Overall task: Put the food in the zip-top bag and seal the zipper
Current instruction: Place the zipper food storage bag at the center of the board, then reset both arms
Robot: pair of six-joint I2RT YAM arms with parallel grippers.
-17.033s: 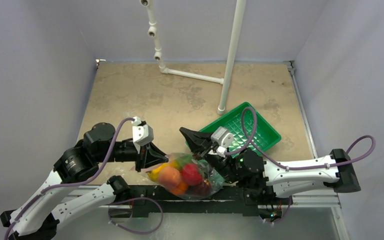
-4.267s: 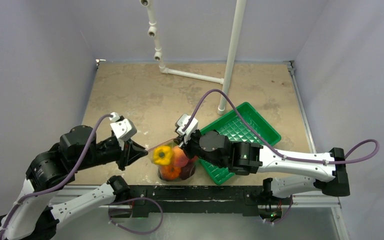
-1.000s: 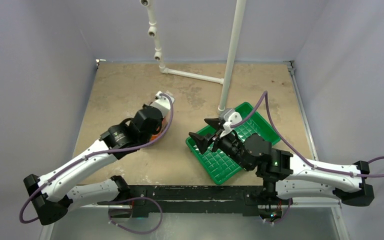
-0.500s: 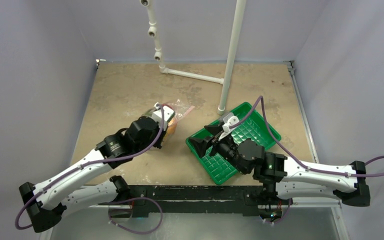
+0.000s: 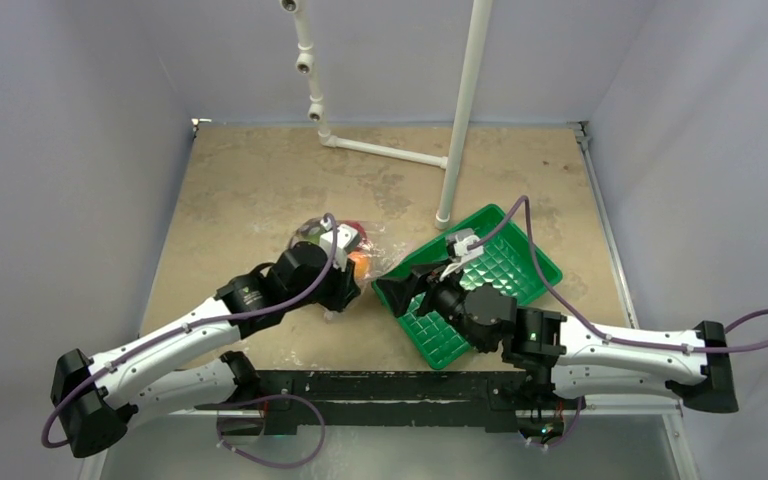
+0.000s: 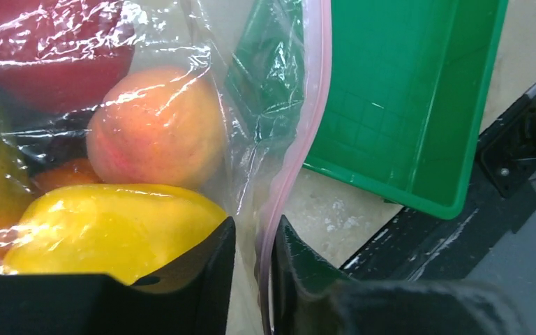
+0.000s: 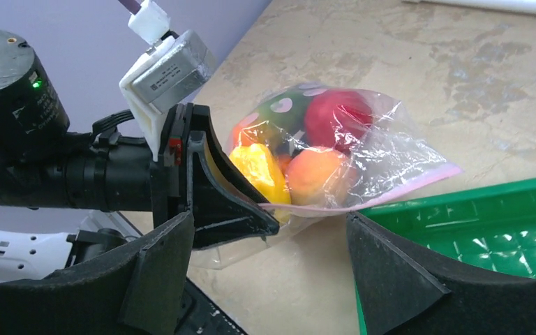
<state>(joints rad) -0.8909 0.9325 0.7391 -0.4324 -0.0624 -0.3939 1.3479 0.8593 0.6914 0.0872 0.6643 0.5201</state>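
Observation:
The zip-top bag (image 5: 360, 245) lies on the table just left of the green tray, with the food inside: a peach (image 6: 153, 125), a yellow pepper (image 6: 105, 223) and a red tomato (image 6: 49, 56) show through the film. Its pink zipper (image 6: 307, 132) runs along the side facing the tray. My left gripper (image 6: 252, 272) sits at the near end of that strip, jaws a narrow gap apart, with the zipper and film running between them against the right finger. My right gripper (image 7: 272, 258) hovers wide open and empty by the tray's left corner, facing the bag (image 7: 335, 146).
The green ribbed tray (image 5: 520, 265) lies right of the bag and holds nothing. A white pipe stand (image 5: 460, 110) rises behind it. The dark front rail (image 5: 390, 385) runs along the near table edge.
My left arm has moved down and toward the far side, lowering the bag beside the tray, and its jaws have parted slightly. The right gripper has come down and opened wider.

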